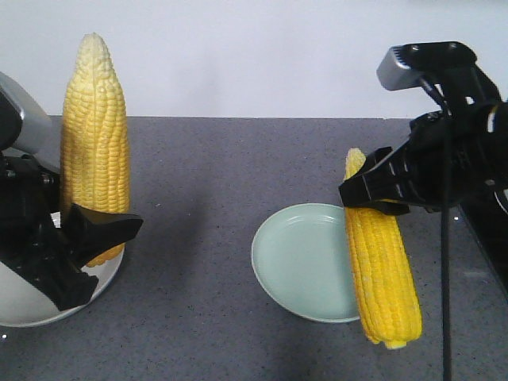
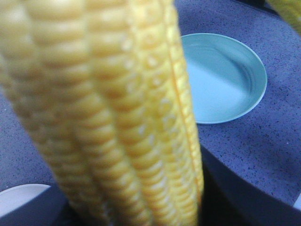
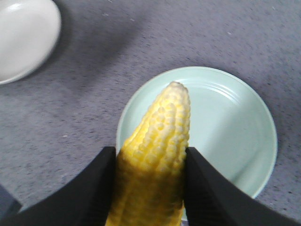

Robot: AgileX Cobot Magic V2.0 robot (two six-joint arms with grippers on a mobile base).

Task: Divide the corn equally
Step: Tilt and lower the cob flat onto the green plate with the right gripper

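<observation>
Two corn cobs are in view, each held off the table. My left gripper [image 1: 94,236] is shut on the base of one corn cob [image 1: 95,135], which stands upright with its pale tip up, over the white plate [image 1: 32,313]. This cob [image 2: 108,117] covers the left and middle of the left wrist view, and the black fingers show on both sides of it at the bottom. My right gripper [image 1: 378,193] is shut on the upper part of the other corn cob [image 1: 382,270], which hangs over the right rim of the green plate [image 1: 298,262]. In the right wrist view black fingers [image 3: 96,188] press both sides of that cob [image 3: 157,150].
Both plates lie on a grey speckled tabletop: the green plate [image 3: 230,117] at centre right with nothing lying in it, the white plate [image 3: 23,37] at the left. A pale wall runs behind the table's far edge.
</observation>
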